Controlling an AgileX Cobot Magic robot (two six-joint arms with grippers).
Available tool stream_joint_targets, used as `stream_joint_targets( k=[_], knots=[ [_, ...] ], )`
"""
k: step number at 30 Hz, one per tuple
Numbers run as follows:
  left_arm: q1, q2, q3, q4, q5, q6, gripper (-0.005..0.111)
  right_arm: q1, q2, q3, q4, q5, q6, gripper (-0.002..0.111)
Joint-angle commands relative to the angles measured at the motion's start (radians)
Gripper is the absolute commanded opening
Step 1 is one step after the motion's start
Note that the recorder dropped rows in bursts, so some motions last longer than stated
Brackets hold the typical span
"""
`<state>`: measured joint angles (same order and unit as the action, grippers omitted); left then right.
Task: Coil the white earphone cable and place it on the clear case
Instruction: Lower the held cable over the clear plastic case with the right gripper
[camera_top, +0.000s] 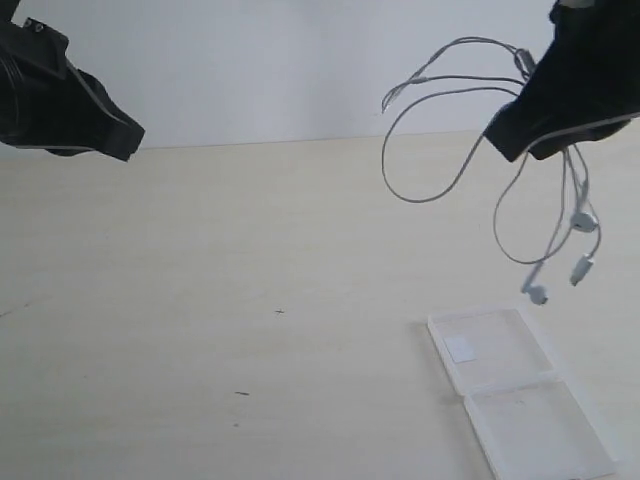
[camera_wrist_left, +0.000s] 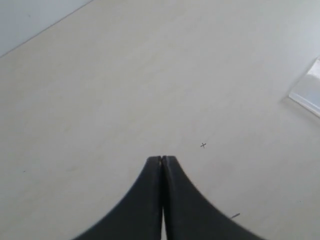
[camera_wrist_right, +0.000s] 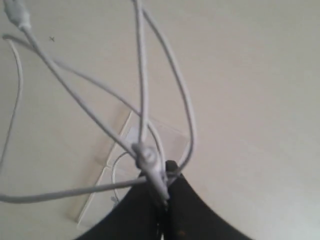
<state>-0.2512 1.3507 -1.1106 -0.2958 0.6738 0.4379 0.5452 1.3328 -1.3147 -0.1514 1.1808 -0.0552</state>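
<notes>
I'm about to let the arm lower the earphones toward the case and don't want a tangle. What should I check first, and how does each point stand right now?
1. Grip on the white earphone cable: ok, right end effector is shut on it, holding it in the air.
2. Cable coiled: not ok, loose loops spread out and the earbuds dangle.
3. Clear case ready: ok, open and flat on the table.
4. Cable lined up over the case: cannot tell, depth is unclear.
5. Left end effector out of the way: ok, shut, empty, far left.

L gripper (camera_wrist_left: 162, 159), R gripper (camera_wrist_right: 169, 171): matte blk.
</notes>
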Motion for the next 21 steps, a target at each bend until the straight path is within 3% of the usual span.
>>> stream_joint_targets(
  k=[1,8,21],
  knots=[
    [0.002,0.004,0.038,-0.015,-0.046,0.005,0.000,-0.004,-0.036,-0.002,0.003,0.040,0.043,0.000],
    [-0.007,0.004,0.066,-0.157,-0.041,0.105,0.000,-0.004,-0.040,0.013,0.114,0.040,0.075,0.000],
    [-0.089,0.004,0.076,-0.163,-0.041,0.131,0.000,-0.004,-0.040,0.189,0.067,0.040,0.212,0.000]
  ],
)
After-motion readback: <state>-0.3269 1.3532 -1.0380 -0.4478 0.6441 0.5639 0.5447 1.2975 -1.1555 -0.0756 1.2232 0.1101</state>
